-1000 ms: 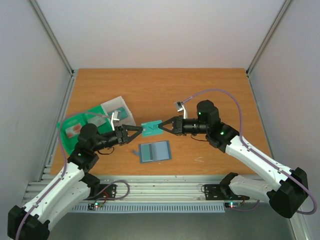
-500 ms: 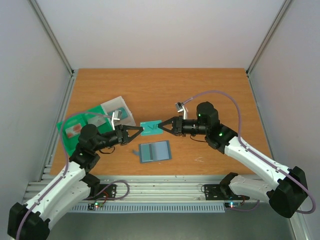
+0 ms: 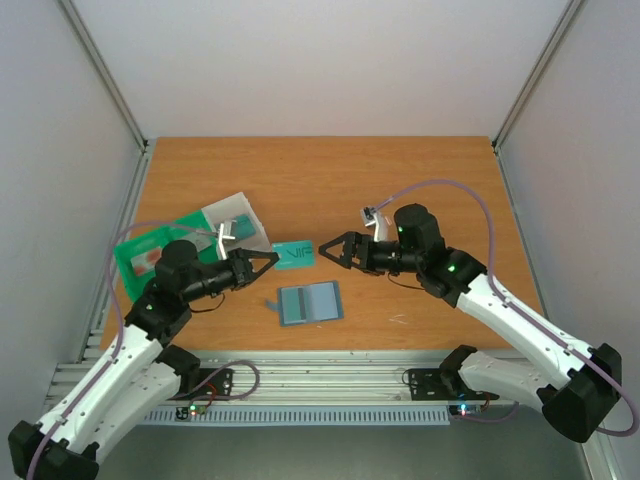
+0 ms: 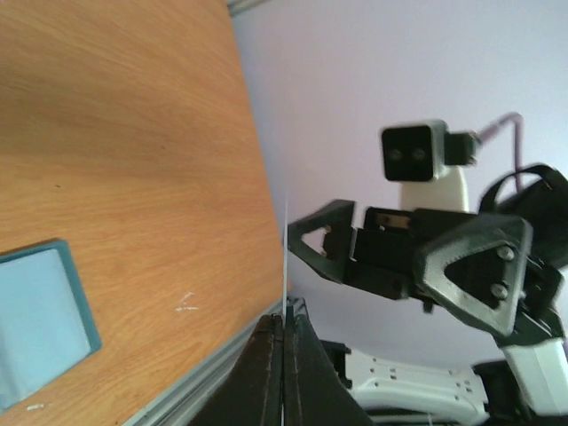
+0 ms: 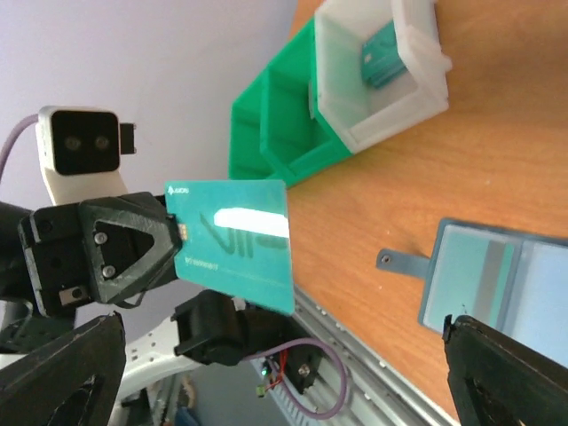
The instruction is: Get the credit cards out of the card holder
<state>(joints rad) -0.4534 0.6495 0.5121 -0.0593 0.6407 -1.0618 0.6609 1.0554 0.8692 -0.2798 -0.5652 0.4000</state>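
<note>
Left end effector clamped on the teal card, off the bench. Right end effector has its jaws spread, just beside the card's far edge. Card holder lies open flat, nearer the arm bases.
Left wrist: card edge-on, pinched between closed fingers.
Right wrist: card face visible, own fingers wide apart. Teal item sits in the clear tray, touching the green tray.

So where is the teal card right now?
In the top view the teal card is held centre-frame, pinched by the left gripper, just beyond the card holder, facing the open right gripper.
</note>
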